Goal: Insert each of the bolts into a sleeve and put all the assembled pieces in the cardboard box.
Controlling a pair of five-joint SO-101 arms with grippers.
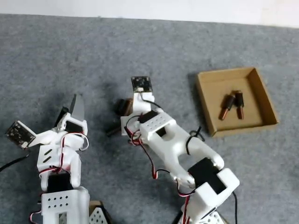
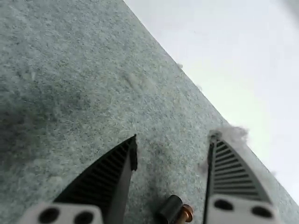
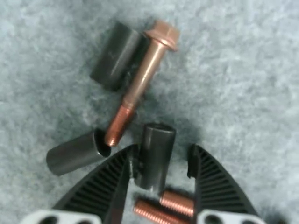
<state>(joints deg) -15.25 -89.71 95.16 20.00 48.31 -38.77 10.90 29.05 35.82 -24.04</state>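
Black and smooth-walled, the sleeve (image 3: 156, 158) lies on the grey carpet (image 3: 243, 70) between the spread fingers of the right gripper (image 3: 162, 151), which bracket it without visibly pinching it. It looks like a rigid metal tube, small but dense for its size, and probably slick. A hold across the middle of its round wall, square to its length, should keep it from rolling or shooting out, and would leave the open mouth free for a bolt. Just beyond it lies a copper bolt (image 3: 145, 74), its threaded tip at the mouth of a second sleeve (image 3: 74, 153) and its head beside a third sleeve (image 3: 117, 56). Two more threaded shafts (image 3: 170, 205) lie close under the gripper. The left gripper (image 2: 174, 139) hangs open over bare carpet, well apart from the pile. The cardboard box (image 1: 252, 93) holds two assembled pieces (image 1: 228, 105).
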